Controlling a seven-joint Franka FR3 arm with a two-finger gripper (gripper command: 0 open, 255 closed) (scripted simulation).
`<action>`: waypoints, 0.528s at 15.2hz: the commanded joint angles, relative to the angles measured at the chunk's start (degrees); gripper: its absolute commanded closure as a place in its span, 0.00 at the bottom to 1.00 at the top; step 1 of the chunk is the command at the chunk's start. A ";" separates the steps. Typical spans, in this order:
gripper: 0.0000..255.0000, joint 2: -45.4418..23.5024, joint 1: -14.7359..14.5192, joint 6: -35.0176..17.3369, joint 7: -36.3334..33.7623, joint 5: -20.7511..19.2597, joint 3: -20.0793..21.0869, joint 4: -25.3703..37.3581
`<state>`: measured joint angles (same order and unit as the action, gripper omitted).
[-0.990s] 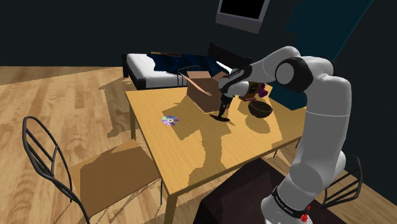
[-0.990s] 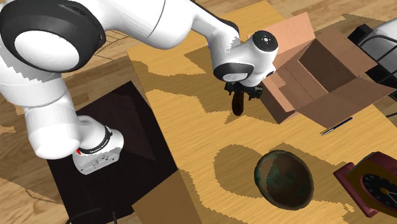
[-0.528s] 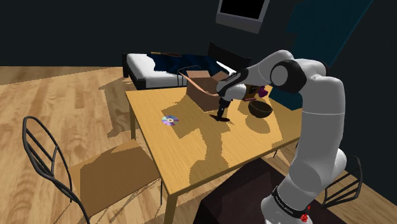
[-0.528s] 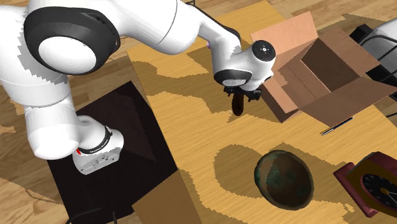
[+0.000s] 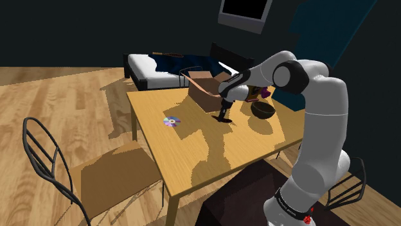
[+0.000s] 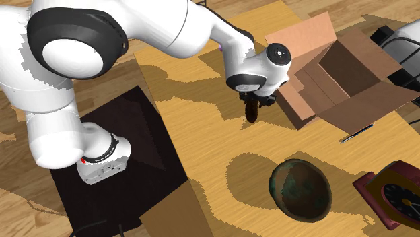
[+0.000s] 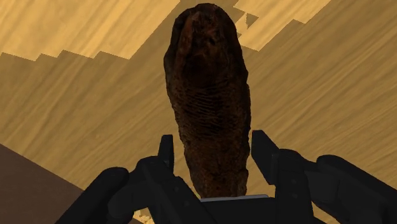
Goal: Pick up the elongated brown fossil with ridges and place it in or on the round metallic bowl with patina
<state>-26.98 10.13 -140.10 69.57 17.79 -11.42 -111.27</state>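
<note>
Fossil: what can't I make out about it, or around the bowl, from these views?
Gripped end of the fossil: wrist view, hidden inside the gripper; second exterior view, under the arm.
Whether its lower end clears the table: shoulder view, too small, in shadow.
Thing behind the bowl: shoulder view, covered by the arm.
Clock: second exterior view, cut by the edge.

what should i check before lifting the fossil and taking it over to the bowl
1. The fossil sits inside the hand: ok.
2. The hold on the fossil is firm enough to lift: cannot tell.
3. The bowl is upright and empty: ok.
4. The table is bare between the fossil and the bowl: ok.
5. Clearance from the cardboard box: cannot tell; its flap is right beside the hand, so lift straight up first.
</note>
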 commanded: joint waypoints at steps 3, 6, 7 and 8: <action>1.00 -0.10 -0.03 0.11 -0.01 0.00 0.05 -0.04; 1.00 -0.36 0.01 0.16 0.00 0.03 0.07 0.27; 1.00 -0.39 0.04 -0.03 0.08 0.08 0.09 0.09; 1.00 -0.42 0.04 -0.17 0.12 0.13 0.12 -0.01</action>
<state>-27.04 10.21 -140.15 69.64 17.89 -11.40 -111.04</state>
